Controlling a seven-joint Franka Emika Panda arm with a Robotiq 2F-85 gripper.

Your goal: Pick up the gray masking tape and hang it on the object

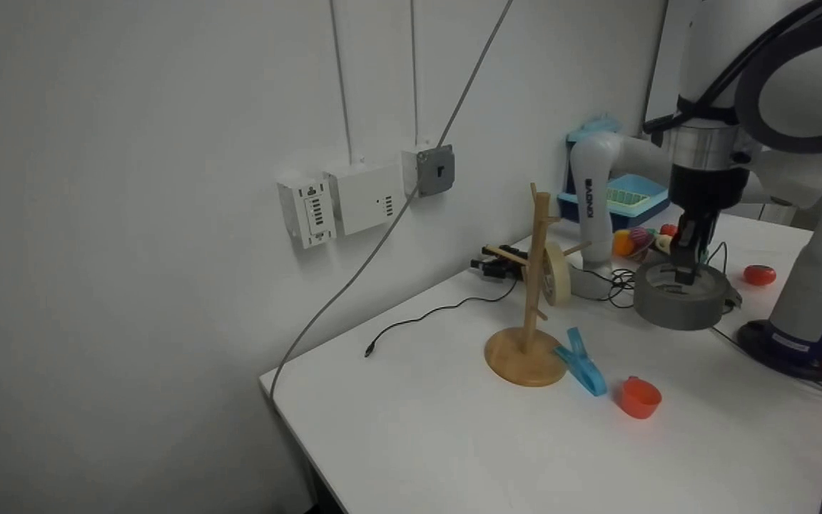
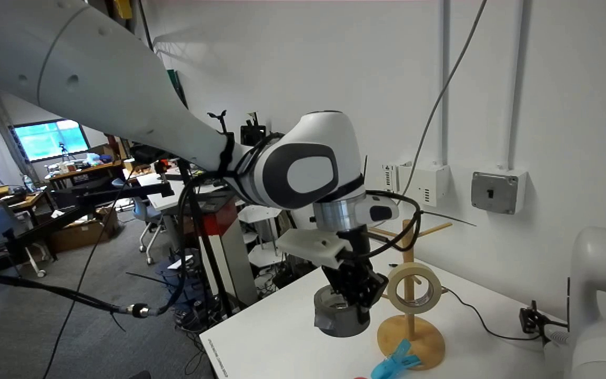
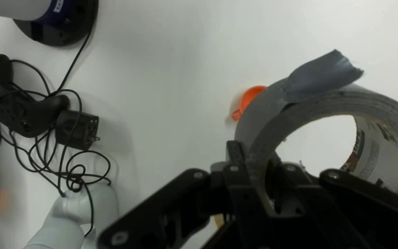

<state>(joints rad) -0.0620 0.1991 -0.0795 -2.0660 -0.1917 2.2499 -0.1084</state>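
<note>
The gray masking tape (image 1: 682, 307) is a wide gray ring. My gripper (image 1: 686, 275) is shut on its wall, with one finger inside the hole and one outside. The tape is held roughly level above the white table; a loose end sticks out in the wrist view (image 3: 323, 77). The tape also shows in an exterior view (image 2: 337, 325), beside the wooden stand (image 2: 432, 345) and apart from it. The stand, upright with side pegs, also shows here (image 1: 534, 300). The fingertips (image 3: 256, 159) are partly hidden by the tape.
A cream tape roll (image 1: 561, 278) hangs on a stand peg. A blue clip (image 1: 584, 365) and a red cup (image 1: 641, 400) lie near the base. A second robot arm (image 1: 594, 171), cables, a black controller (image 3: 22, 110) and toy produce (image 1: 625, 244) are behind. A wall borders the table.
</note>
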